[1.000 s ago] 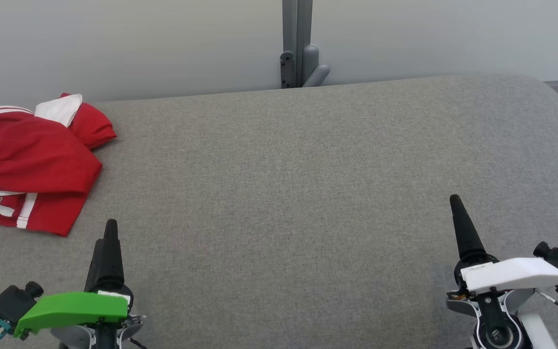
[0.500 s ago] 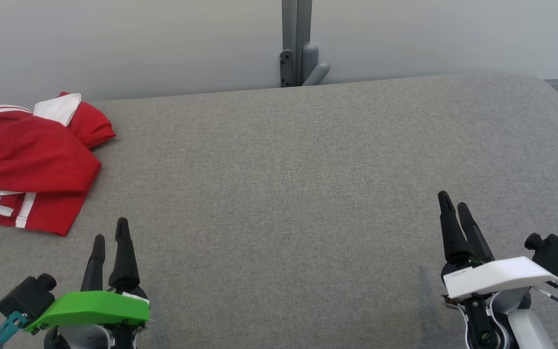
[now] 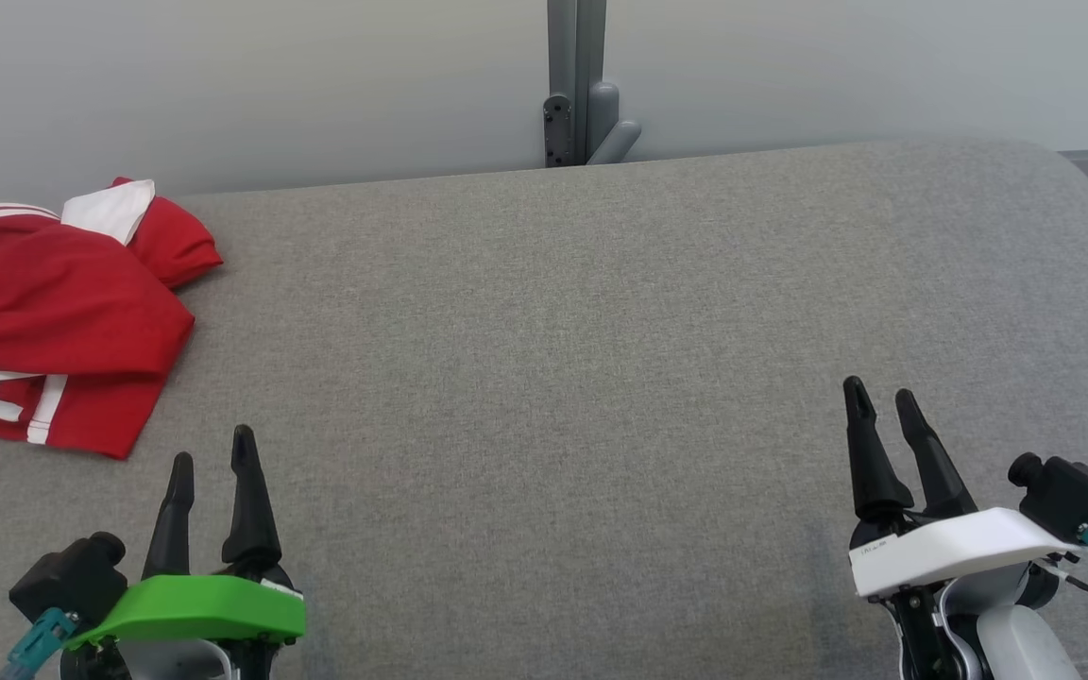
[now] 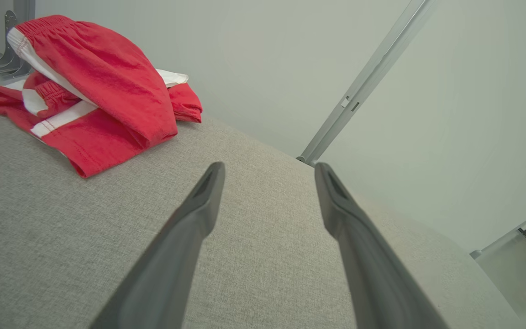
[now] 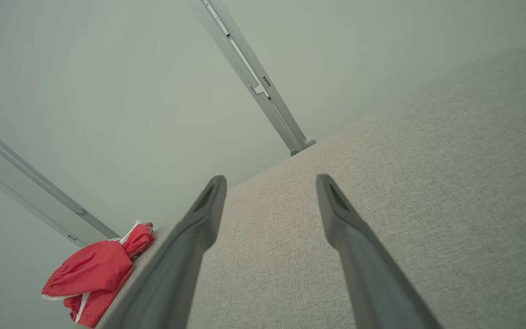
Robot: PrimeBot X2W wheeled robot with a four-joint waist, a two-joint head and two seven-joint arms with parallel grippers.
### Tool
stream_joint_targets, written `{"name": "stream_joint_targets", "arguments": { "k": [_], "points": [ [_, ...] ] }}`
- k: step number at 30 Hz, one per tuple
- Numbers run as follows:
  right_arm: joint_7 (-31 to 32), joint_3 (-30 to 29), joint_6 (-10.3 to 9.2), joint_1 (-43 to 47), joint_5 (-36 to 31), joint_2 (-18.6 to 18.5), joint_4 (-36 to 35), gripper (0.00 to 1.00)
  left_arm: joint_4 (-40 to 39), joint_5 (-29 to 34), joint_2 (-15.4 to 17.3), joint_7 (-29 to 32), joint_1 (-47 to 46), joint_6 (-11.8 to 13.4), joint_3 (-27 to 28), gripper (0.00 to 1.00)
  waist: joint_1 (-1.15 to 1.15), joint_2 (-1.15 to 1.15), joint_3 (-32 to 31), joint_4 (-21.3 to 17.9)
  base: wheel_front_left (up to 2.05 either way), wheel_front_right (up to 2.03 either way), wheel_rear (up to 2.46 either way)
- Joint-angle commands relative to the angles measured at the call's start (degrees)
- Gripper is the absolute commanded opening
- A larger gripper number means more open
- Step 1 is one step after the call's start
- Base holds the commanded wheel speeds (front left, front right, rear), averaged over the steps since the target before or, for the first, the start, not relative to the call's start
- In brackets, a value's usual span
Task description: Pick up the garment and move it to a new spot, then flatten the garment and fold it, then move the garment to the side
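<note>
The red shorts (image 3: 53, 321), white-striped and bunched, lie at the far left of the grey fabric surface (image 3: 553, 378), near the left gripper (image 3: 212, 446), ahead and to its left. The right gripper (image 3: 879, 389) sits well apart from them. Both grippers stand spread and empty.

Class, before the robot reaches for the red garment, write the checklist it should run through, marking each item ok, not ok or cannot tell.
1. Left gripper open and empty: ok.
2. Right gripper open and empty: ok.
3. Crumpled red-and-white fabric garment in sight, nearer the left gripper: ok.
4. Garment flat: not ok, bunched.
5. Garment wholly on the grey fabric surface: cannot tell, head view cuts its left edge.
</note>
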Motion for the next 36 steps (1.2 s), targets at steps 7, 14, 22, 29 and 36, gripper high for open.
{"name": "stream_joint_targets", "arguments": {
  "k": [7,14,22,29,36],
  "points": [
    [-1.3,0.4,0.03,0.0,-5.0,-0.4,-0.7,1.0,0.0,5.4,0.5,-1.6,0.8,0.1,-0.2,1.0,0.0,0.21,0.0,0.0,0.0,0.0,0.0],
    [-2.2,0.9,0.03,0.1,-8.8,-0.4,-0.9,1.0,1.4,9.1,0.6,-2.7,1.2,-0.1,-0.8,1.0,0.0,0.23,0.0,0.0,0.0,0.0,0.0],
    [-3.2,1.3,0.03,0.5,-13.0,-0.4,-0.4,1.0,2.1,12.9,0.6,-3.8,1.3,0.3,-1.5,1.0,0.0,0.25,0.0,-0.1,0.0,0.0,0.0],
    [-3.9,1.5,0.03,0.5,-16.3,-0.5,0.1,1.0,2.7,15.2,0.6,-4.7,1.9,0.7,-1.5,1.0,0.0,0.27,-0.1,-0.2,0.0,0.0,0.0],
    [-4.7,1.3,0.03,0.7,-19.3,-0.5,0.1,1.0,3.5,17.3,0.7,-5.7,2.3,0.5,-1.3,1.0,0.0,0.29,-0.2,-0.2,0.0,0.0,0.0]
  ]
}}
